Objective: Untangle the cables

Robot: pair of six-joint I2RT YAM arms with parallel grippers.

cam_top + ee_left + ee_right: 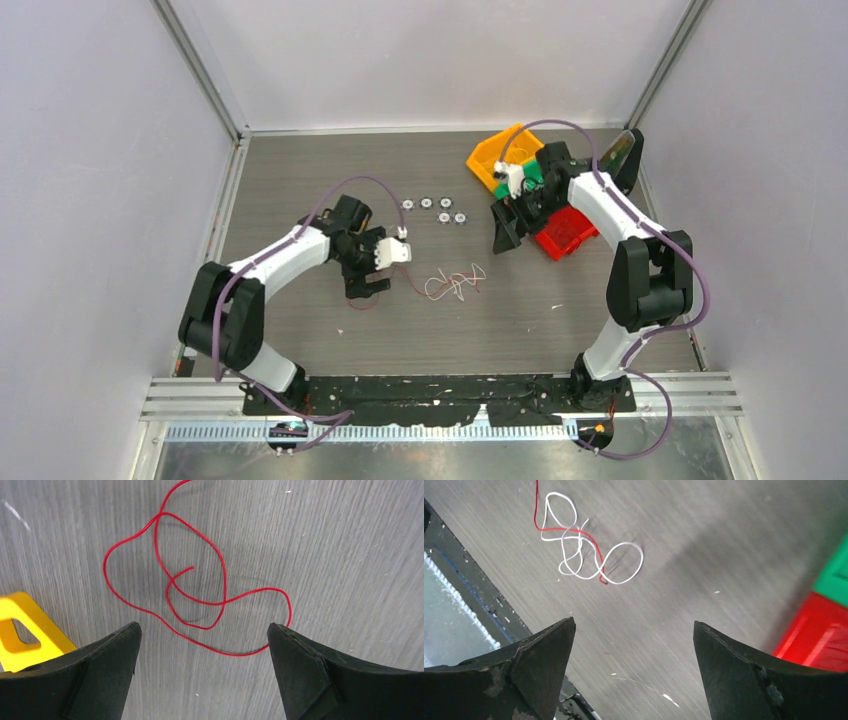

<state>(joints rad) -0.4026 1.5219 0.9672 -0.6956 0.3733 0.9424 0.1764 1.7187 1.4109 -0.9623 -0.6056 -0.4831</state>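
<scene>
A red cable lies in loose overlapping loops on the grey table just ahead of my left gripper, which is open and empty; the loop's near edge lies between the fingertips. In the top view the left gripper is left of a small tangle of white and red cables, and the red strand runs from it towards the gripper. My right gripper is open and empty, up by the bins. Its wrist view shows the white and red tangle far ahead of the open right gripper. A yellow-orange cable shows in the orange bin.
An orange bin, a green bin and a red bin stand at the back right around the right gripper. Several small round metal parts lie behind the tangle. A yellow piece shows at the left wrist view's left edge.
</scene>
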